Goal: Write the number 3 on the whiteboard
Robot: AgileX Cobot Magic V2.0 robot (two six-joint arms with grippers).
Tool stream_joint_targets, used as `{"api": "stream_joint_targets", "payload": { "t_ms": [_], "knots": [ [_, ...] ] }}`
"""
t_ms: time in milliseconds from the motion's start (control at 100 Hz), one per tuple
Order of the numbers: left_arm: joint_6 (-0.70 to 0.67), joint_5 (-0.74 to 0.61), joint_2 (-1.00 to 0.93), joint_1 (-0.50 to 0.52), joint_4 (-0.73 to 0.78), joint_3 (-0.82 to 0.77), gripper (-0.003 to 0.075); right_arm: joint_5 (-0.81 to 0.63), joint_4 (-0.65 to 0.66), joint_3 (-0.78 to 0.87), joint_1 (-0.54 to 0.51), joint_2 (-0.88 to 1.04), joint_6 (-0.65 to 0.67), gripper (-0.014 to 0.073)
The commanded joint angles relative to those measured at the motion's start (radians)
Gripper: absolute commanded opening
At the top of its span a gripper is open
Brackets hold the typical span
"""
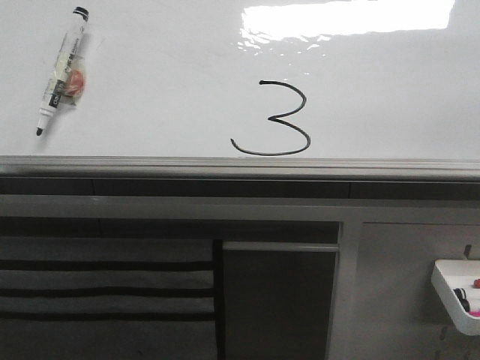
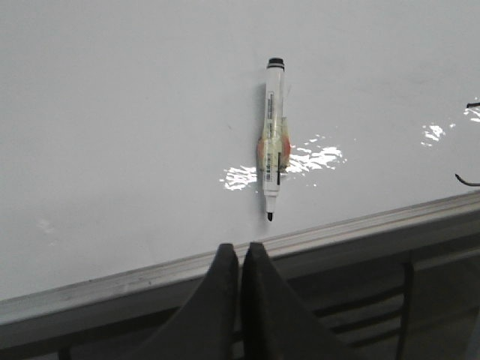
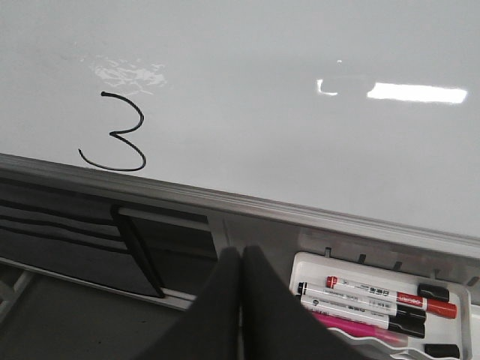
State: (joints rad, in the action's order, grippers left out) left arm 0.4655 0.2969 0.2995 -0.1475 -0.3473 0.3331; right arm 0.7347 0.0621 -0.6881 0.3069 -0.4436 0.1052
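The number 3 (image 1: 274, 120) stands drawn in a thin black line on the whiteboard (image 1: 165, 82), low on the board and just above its grey metal edge strip (image 1: 240, 166). Its upper bowl is small and rounded, the lower one wider, and a long tail sweeps out to the left and curls up at its end. The line is even and unbroken. In the right wrist view the same digit (image 3: 116, 135) sits near the strip, with bare glossy board stretching away beside it.

Well to the left of the digit a black-tipped marker (image 1: 61, 71) lies on the board, uncapped, tilted with its tip toward the edge strip; tape or a sticker is wrapped round its middle. Bright glare patches shine on the board above the digit.

The left gripper (image 2: 240, 259) hangs just off the board's edge below the marker, its jaws pressed together with nothing between them. The right gripper (image 3: 240, 262) is likewise off the board, jaws closed and empty, beside a small white tray (image 3: 450, 349) that holds several markers (image 3: 375, 296), red, black and pink.
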Motion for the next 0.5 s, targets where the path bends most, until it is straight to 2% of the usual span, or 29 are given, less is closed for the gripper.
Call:
{"api": "stream_joint_targets", "payload": {
  "t_ms": [0, 290, 340, 490],
  "knots": [
    [-0.008, -0.133, -0.068, 0.020, 0.013, -0.020, -0.0018, -0.066, 0.016, -0.025, -0.005, -0.004, 0.000, -0.0074],
    [-0.030, -0.254, -0.224, 0.051, -0.019, -0.198, -0.0018, -0.066, 0.016, -0.025, -0.005, -0.004, 0.000, -0.0074],
    [-0.092, -0.279, -0.244, 0.051, 0.028, -0.222, -0.0018, -0.066, 0.016, -0.025, -0.005, -0.004, 0.000, -0.0074],
    [-0.433, -0.297, -0.286, 0.052, 0.358, -0.268, -0.0018, -0.066, 0.016, -0.025, -0.005, -0.004, 0.000, -0.0074]
  ]
}}
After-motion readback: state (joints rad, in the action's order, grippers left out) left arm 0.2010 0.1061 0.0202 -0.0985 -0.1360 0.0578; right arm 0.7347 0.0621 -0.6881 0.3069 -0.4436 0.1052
